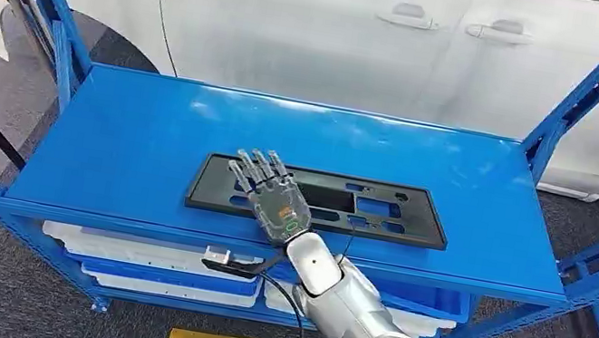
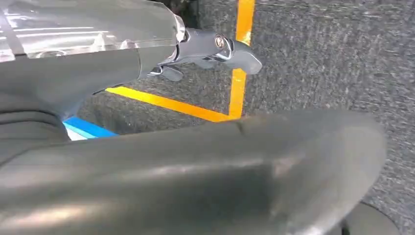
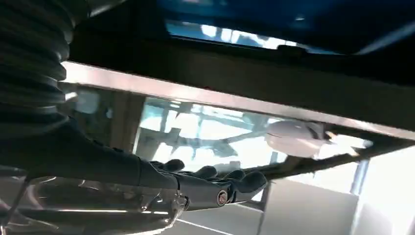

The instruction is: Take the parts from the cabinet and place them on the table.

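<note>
**Right hand over the left end of a crosswise part**

Head view: black flat part [image 1: 320,200], a long frame with cut-outs, lies on the top shelf of the blue cabinet [image 1: 136,133], near its front edge. Long axis runs side to side across the robot's front. The right hand [image 1: 271,194] reaches in from below, fingers spread and extended, lying over the part's left-of-centre stretch. Whether it presses or hovers just above, I cannot tell. Most of the part lies off to the hand's right. A grip, in my judgement, must wrap the near long edge, across the short axis.

Left wrist view: left hand [image 2: 215,49] hangs over grey carpet with yellow tape [image 2: 235,88], well apart from the shelf; fingers look loosely extended, holding nothing.

Right wrist view: turned, reflective and dim. Fingers [image 3: 220,188] lie straight, side by side, nothing clasped. The right arm is plainly the nearer.
</note>
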Motion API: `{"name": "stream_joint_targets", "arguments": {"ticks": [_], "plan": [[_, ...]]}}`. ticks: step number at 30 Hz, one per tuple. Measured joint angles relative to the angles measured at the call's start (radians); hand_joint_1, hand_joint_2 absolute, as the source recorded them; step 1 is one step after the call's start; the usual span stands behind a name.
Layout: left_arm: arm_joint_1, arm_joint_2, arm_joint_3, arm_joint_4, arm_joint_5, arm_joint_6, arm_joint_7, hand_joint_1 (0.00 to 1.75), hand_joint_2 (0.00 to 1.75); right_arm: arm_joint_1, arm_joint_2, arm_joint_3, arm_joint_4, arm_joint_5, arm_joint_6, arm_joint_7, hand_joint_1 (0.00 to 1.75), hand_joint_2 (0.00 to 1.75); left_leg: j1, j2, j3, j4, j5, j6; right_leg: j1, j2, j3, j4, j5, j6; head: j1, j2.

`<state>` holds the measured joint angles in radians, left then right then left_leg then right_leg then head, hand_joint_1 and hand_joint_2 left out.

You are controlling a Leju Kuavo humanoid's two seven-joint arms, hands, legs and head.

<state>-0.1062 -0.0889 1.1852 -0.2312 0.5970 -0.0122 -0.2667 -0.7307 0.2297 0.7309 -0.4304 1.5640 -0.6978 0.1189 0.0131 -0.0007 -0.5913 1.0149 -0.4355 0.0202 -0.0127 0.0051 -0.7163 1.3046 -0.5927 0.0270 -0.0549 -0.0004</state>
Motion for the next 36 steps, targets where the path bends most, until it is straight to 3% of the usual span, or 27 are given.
{"name": "stream_joint_targets", "arguments": {"ticks": [1,2,4,5,6,7,9,10,11,14,15,16,17,18,19,20,21,22,25,26,27,29,30,31,33,35,36], "plan": [[0.001,0.000,0.000,0.000,0.000,0.000,0.000,0.00,0.00,-0.005,-0.001,-0.004,0.017,0.000,0.007,0.020,0.00,1.75,-0.002,-0.001,0.001,0.000,0.000,0.000,0.000,0.000,-0.003,0.003,0.017,-0.003,0.000,0.000],[0.001,0.000,0.000,0.000,0.000,0.000,0.000,0.00,0.00,-0.010,-0.001,-0.006,0.028,0.000,0.012,0.036,0.00,1.75,-0.004,-0.003,0.002,0.001,0.000,0.000,0.001,0.000,0.013,-0.038,0.049,-0.009,0.000,0.000],[0.000,0.000,0.000,0.000,0.000,-0.001,0.000,0.00,0.00,-0.028,-0.002,-0.006,0.048,0.002,0.022,0.073,0.00,1.75,-0.008,-0.003,0.004,0.001,-0.001,0.000,0.009,0.000,0.086,-0.199,0.137,-0.026,0.000,0.000],[-0.001,0.000,0.000,0.000,0.000,-0.002,0.000,0.00,0.00,-0.040,-0.004,-0.006,0.056,0.002,0.026,0.086,0.00,1.75,-0.008,-0.002,0.003,0.001,-0.002,-0.001,0.014,0.000,0.111,-0.265,0.150,-0.038,0.000,0.000],[-0.002,-0.002,0.000,0.000,0.000,-0.002,0.000,0.00,0.00,-0.052,-0.007,-0.005,0.065,0.002,0.035,0.102,0.00,1.75,-0.016,-0.003,-0.002,0.005,-0.003,-0.006,0.016,0.000,0.119,-0.284,0.145,-0.040,0.000,0.000],[-0.003,-0.002,0.000,0.000,0.000,-0.002,0.000,0.00,0.00,-0.059,-0.009,-0.005,0.071,0.002,0.036,0.112,0.00,1.75,-0.010,-0.002,-0.004,0.003,0.000,-0.011,0.018,-0.001,0.117,-0.282,0.146,-0.037,0.000,0.000],[-0.002,-0.002,0.000,0.000,0.000,-0.003,-0.001,0.00,0.00,-0.065,-0.021,-0.005,0.082,0.002,0.053,0.141,0.00,1.75,-0.007,-0.002,0.000,-0.003,0.002,-0.020,0.021,0.000,0.118,-0.286,0.148,-0.042,0.000,0.000],[-0.002,0.001,0.000,0.000,0.000,-0.003,-0.003,0.00,0.00,-0.070,-0.024,-0.003,0.087,0.002,0.068,0.163,0.00,1.75,-0.012,-0.001,0.000,-0.001,-0.003,-0.026,0.008,-0.001,0.125,-0.300,0.156,-0.047,0.000,0.000],[-0.002,0.001,0.000,0.000,0.000,-0.005,-0.003,0.00,0.00,-0.077,-0.027,0.000,0.091,0.002,0.086,0.187,0.00,1.75,-0.009,-0.001,-0.004,0.014,-0.017,-0.031,0.007,-0.001,0.129,-0.305,0.159,-0.049,0.000,0.000],[-0.002,0.002,0.000,0.000,0.000,-0.005,-0.003,0.00,0.00,-0.092,-0.050,0.005,0.107,0.002,0.151,0.246,0.00,1.75,-0.003,-0.001,-0.098,0.222,-0.122,-0.043,0.007,-0.003,0.129,-0.305,0.158,-0.054,0.000,0.000],[0.001,0.002,0.000,0.000,0.000,-0.006,-0.003,0.00,0.00,-0.097,-0.060,0.005,0.111,0.001,0.161,0.250,0.00,1.75,-0.002,-0.001,-0.130,0.289,-0.141,-0.047,0.007,-0.004,0.129,-0.304,0.158,-0.054,0.000,0.000],[0.003,0.002,0.000,0.000,0.000,-0.006,-0.003,0.00,0.00,-0.102,-0.069,0.005,0.115,0.000,0.165,0.253,0.00,1.75,0.001,-0.001,-0.141,0.308,-0.134,-0.050,0.007,-0.003,0.129,-0.303,0.158,-0.053,0.000,0.000],[0.004,0.002,0.000,0.000,0.000,-0.006,-0.003,0.00,0.00,-0.105,-0.074,0.005,0.118,0.000,0.168,0.255,0.00,1.75,0.003,-0.001,-0.128,0.281,-0.108,-0.051,0.006,-0.003,0.131,-0.303,0.158,-0.053,0.000,0.000],[0.003,0.004,0.000,0.000,0.000,-0.007,-0.003,0.00,0.00,-0.109,-0.079,0.006,0.121,0.000,0.171,0.256,0.23,1.75,0.007,-0.001,-0.089,0.201,-0.060,-0.053,0.005,-0.002,0.133,-0.302,0.156,-0.051,0.000,0.000],[0.002,0.005,0.000,0.000,0.000,-0.007,-0.003,0.00,0.00,-0.112,-0.083,0.006,0.123,0.000,0.175,0.257,1.75,1.75,0.010,0.000,-0.047,0.119,-0.021,-0.053,0.005,-0.001,0.135,-0.300,0.154,-0.047,0.000,0.000],[0.001,0.005,0.000,0.000,0.000,-0.007,-0.003,0.00,0.00,-0.117,-0.085,0.006,0.126,0.000,0.177,0.257,1.75,1.75,0.012,0.001,-0.005,0.036,0.008,-0.053,0.005,0.000,0.135,-0.295,0.150,-0.042,0.000,0.000],[-0.002,0.005,0.000,0.000,0.000,-0.008,-0.003,0.00,0.00,-0.119,-0.089,0.007,0.131,0.000,0.180,0.259,1.75,1.75,0.004,0.000,0.010,0.006,-0.009,-0.048,0.013,0.001,0.130,-0.286,0.146,-0.034,0.000,0.000],[-0.004,0.005,0.000,0.000,0.000,-0.010,-0.002,0.00,0.00,-0.119,-0.095,0.008,0.134,0.000,0.192,0.269,1.75,1.75,0.005,-0.002,0.006,0.010,-0.008,-0.034,0.012,0.002,0.127,-0.287,0.148,-0.029,0.000,0.000],[-0.001,0.005,0.000,0.000,0.000,-0.012,-0.002,0.00,0.00,-0.119,-0.115,0.004,0.140,-0.002,0.215,0.272,1.75,1.75,0.004,-0.003,0.003,0.002,0.000,-0.013,0.009,0.002,0.126,-0.290,0.152,-0.012,0.000,0.000],[-0.002,0.005,0.000,0.000,0.000,-0.014,-0.002,0.00,0.00,-0.118,-0.126,0.000,0.141,-0.003,0.214,0.266,1.75,1.75,0.006,-0.001,0.004,-0.002,0.004,-0.005,0.004,0.001,0.123,-0.276,0.139,-0.007,0.000,0.000],[-0.003,0.005,0.000,0.000,0.000,-0.016,-0.002,0.00,0.00,-0.118,-0.134,-0.003,0.142,-0.003,0.212,0.261,1.75,1.75,0.006,-0.001,0.003,-0.004,0.006,-0.001,0.004,0.000,0.102,-0.235,0.107,-0.002,0.000,0.000],[-0.003,0.006,0.000,0.000,0.000,-0.021,-0.003,0.00,0.00,-0.113,-0.145,-0.005,0.146,-0.002,0.206,0.257,1.75,1.75,0.004,-0.001,-0.001,-0.004,0.007,0.003,0.002,0.000,0.029,-0.081,0.029,0.004,0.000,0.000],[-0.003,0.006,0.000,0.000,0.000,-0.023,-0.007,0.00,0.00,-0.108,-0.149,-0.006,0.147,-0.001,0.203,0.257,1.75,1.75,0.003,-0.001,-0.002,-0.003,0.006,0.004,0.002,0.000,-0.003,-0.014,0.006,0.006,0.000,0.000],[-0.002,0.008,0.000,0.000,0.000,-0.030,-0.012,0.00,0.00,-0.102,-0.151,-0.008,0.149,0.000,0.193,0.256,1.75,1.75,0.003,-0.001,-0.002,-0.003,0.006,0.004,0.001,0.000,-0.020,0.019,0.007,0.007,0.000,0.000],[-0.003,0.008,0.000,0.000,0.000,-0.038,-0.022,0.00,0.00,-0.102,-0.155,-0.015,0.149,0.000,0.187,0.248,1.75,1.75,0.002,-0.001,-0.001,-0.001,0.006,0.003,0.001,0.000,0.017,-0.062,0.069,0.002,0.000,0.000],[-0.004,0.008,0.000,0.000,0.000,-0.041,-0.030,0.00,0.00,-0.103,-0.155,-0.016,0.149,0.002,0.179,0.240,1.75,1.75,0.002,-0.002,0.001,0.000,0.004,0.000,0.002,0.000,0.104,-0.239,0.151,-0.011,0.000,0.000],[-0.005,0.007,0.000,0.001,0.000,-0.043,-0.037,0.00,0.00,-0.105,-0.155,-0.017,0.149,0.002,0.174,0.236,1.75,1.75,-0.002,-0.002,0.000,0.002,0.002,-0.004,0.008,0.001,0.125,-0.286,0.145,-0.016,0.000,0.000]]}}
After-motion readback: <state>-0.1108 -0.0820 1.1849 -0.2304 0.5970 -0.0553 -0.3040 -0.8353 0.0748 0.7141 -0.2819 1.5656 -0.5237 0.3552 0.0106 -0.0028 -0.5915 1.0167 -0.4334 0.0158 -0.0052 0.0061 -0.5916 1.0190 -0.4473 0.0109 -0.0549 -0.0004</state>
